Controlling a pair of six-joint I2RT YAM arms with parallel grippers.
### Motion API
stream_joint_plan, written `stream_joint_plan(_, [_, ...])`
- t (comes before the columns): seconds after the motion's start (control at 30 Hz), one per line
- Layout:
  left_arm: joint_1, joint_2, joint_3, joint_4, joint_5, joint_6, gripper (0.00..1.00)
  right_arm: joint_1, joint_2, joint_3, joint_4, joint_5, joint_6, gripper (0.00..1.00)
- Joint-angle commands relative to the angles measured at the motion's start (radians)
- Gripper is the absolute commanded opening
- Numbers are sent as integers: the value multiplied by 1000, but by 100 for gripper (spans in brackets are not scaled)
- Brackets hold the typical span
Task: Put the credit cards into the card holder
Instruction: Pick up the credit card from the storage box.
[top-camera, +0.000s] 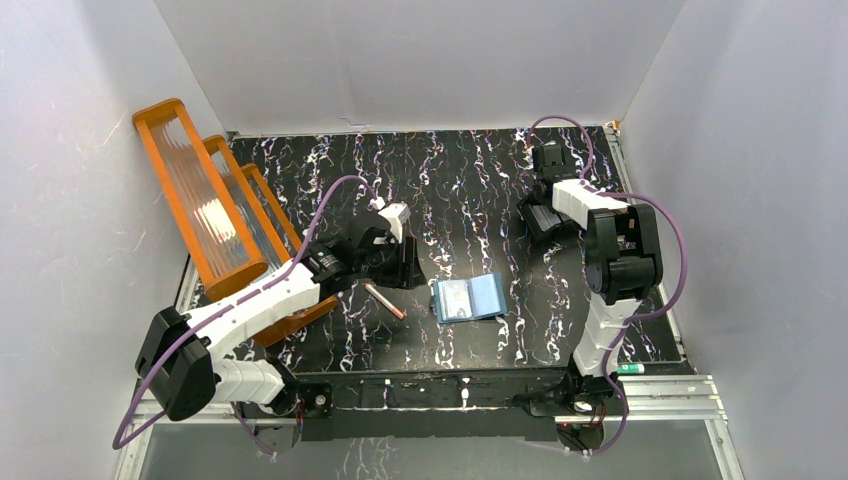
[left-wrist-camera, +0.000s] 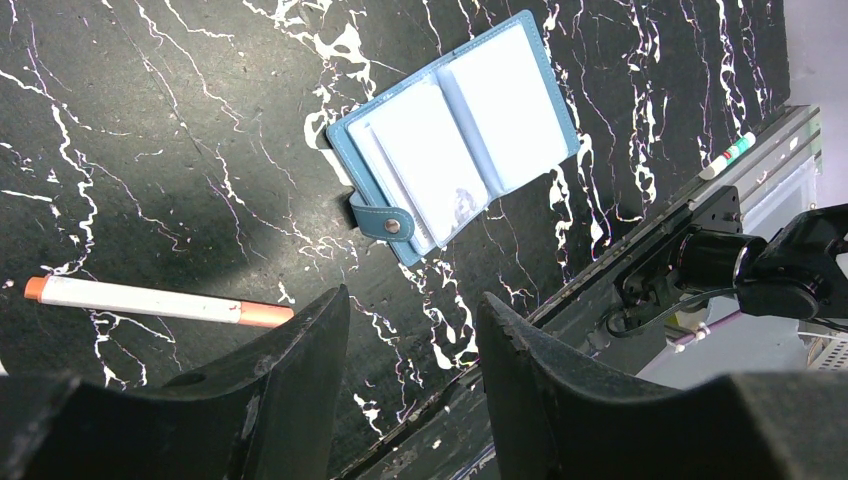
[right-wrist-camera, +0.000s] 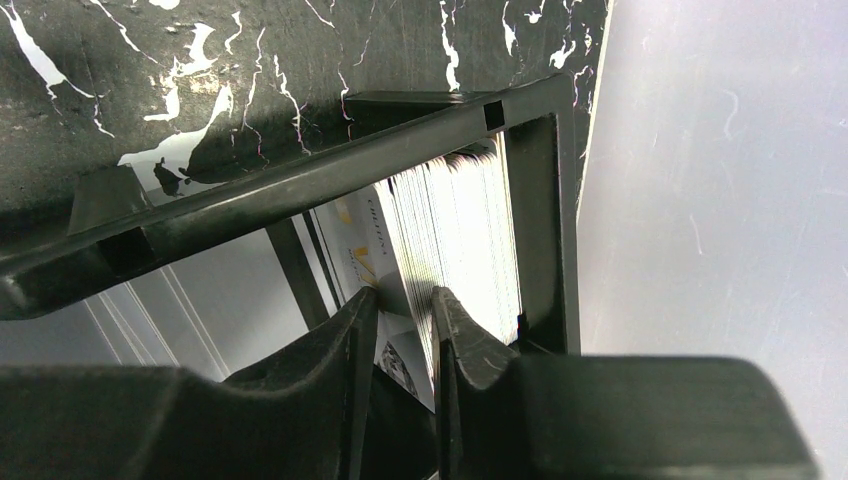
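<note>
The teal-blue card holder (top-camera: 470, 298) lies open on the black marbled table, its light-blue pockets up; in the left wrist view (left-wrist-camera: 460, 130) its snap tab points towards me. My left gripper (top-camera: 405, 265) is open and empty (left-wrist-camera: 412, 295), just left of the holder. My right gripper (top-camera: 552, 222) reaches down into a black tray. In the right wrist view its fingers (right-wrist-camera: 400, 295) are closing on the outer card or cards of an upright stack of credit cards (right-wrist-camera: 460, 230), with one finger pushed into the stack.
A pink-brown pen-like stick (top-camera: 384, 300) lies to the left of the holder, also in the left wrist view (left-wrist-camera: 150, 300). A big orange ribbed rack (top-camera: 200, 200) stands at the back left. The black compartmented tray (right-wrist-camera: 300, 180) sits at the back right by the wall.
</note>
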Motion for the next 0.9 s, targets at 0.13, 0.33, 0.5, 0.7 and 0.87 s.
stream_joint_plan(0.13, [5, -3, 40, 5, 21, 1, 48, -7, -64, 47, 18, 27, 6, 33])
stream_joint_plan(0.33, [4, -6, 43, 6, 23, 1, 48, -7, -67, 65, 4, 27, 8, 27])
stream_joint_plan(0.5, [5, -15, 37, 7, 23, 1, 48, -7, -74, 72, -19, 22, 16, 17])
stream_joint_plan(0.7, [5, -10, 34, 11, 28, 0, 48, 0, -105, 116, -155, -78, 121, 4])
stream_joint_plan(0.87, [5, 14, 32, 10, 32, -8, 48, 9, -180, 121, -217, -226, 214, 0])
